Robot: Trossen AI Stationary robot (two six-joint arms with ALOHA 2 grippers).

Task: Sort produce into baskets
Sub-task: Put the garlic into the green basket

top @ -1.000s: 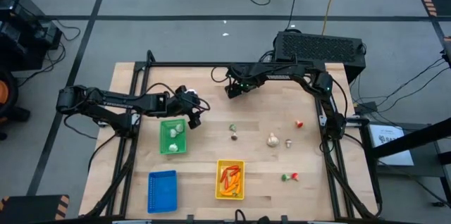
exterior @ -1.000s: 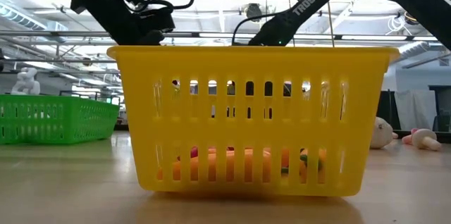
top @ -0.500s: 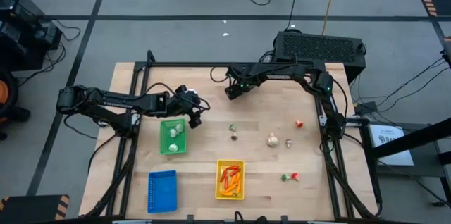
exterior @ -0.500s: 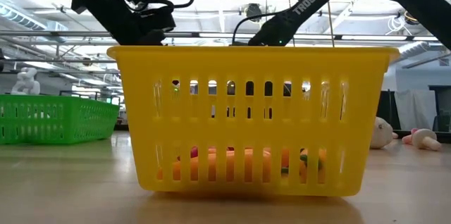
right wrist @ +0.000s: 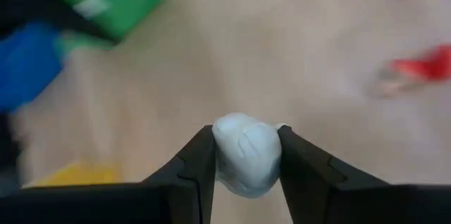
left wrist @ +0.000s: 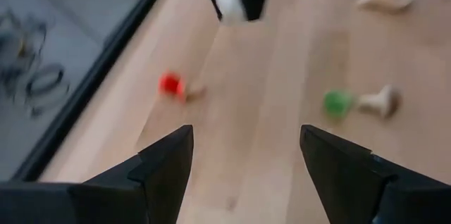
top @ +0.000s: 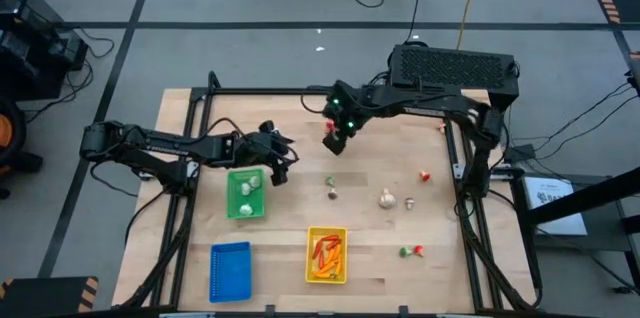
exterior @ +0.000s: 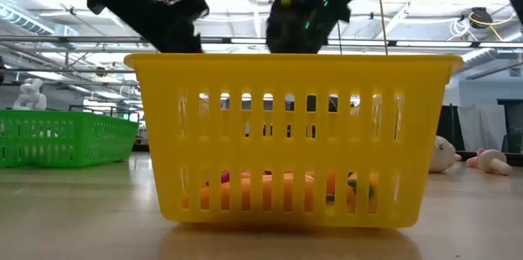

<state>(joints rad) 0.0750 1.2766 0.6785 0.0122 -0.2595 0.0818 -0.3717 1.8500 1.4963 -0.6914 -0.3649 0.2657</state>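
Nearest my low camera I have the yellow basket [exterior: 290, 137], holding orange and red produce pieces [top: 326, 252]; beside it at the counter's [top: 385, 273] near edge sits the blue basket [top: 230, 270]. A green-and-red piece [top: 411, 251] lies on the bare wood to the right of the yellow basket.

Further back, the green basket [top: 246, 194] has three white bulbs [top: 249, 184] in it. My left end effector [top: 279, 163] hovers just off that basket's far right corner, fingers [left wrist: 165, 164] spread wide with nothing between them. Roughly level with the green basket, loose on the counter, I see a small dark-and-white piece [top: 332, 194], a pale bulb [top: 386, 197] with a smaller piece just beside it, and a red piece [top: 425, 175].

Farthest out, my right end effector [top: 334, 140] hangs above the counter's back half, clenched on a white bulb [right wrist: 245, 153] that fills the gap between its fingers [right wrist: 194, 168].
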